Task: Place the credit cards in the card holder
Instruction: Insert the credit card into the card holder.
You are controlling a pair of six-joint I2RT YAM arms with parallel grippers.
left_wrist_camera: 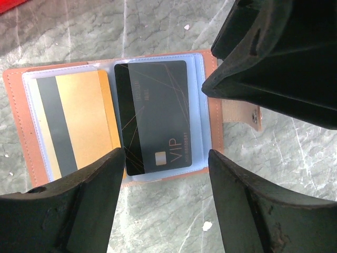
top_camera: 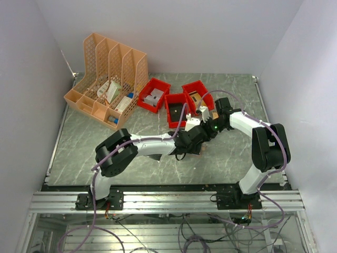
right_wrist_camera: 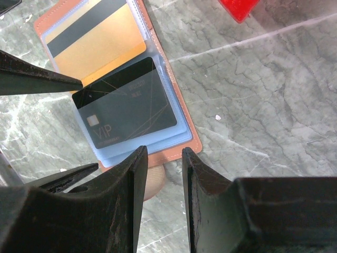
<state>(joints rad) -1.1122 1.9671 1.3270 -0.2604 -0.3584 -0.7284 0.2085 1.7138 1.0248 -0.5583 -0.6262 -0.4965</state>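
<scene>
The salmon-pink card holder [left_wrist_camera: 16, 105] lies open and flat on the marble table, with clear blue sleeves inside. A gold card with a grey stripe [left_wrist_camera: 79, 121] sits in its left sleeve. A black VIP card [left_wrist_camera: 155, 116] sits in its right sleeve. My left gripper [left_wrist_camera: 165, 153] is open and empty, just above the holder's near edge. My right gripper [right_wrist_camera: 163, 149] is open by a narrow gap and empty, over the holder's [right_wrist_camera: 187, 126] strap-side edge; its fingers [left_wrist_camera: 274, 58] show in the left wrist view. In the top view both grippers [top_camera: 197, 138] [top_camera: 206, 129] meet and hide the holder.
Three red bins [top_camera: 176, 108] holding small items stand behind the grippers. An orange lattice file rack [top_camera: 108, 79] with boxes stands at the back left. The holder's snap strap [left_wrist_camera: 239, 113] sticks out towards the right gripper. White walls close in both sides.
</scene>
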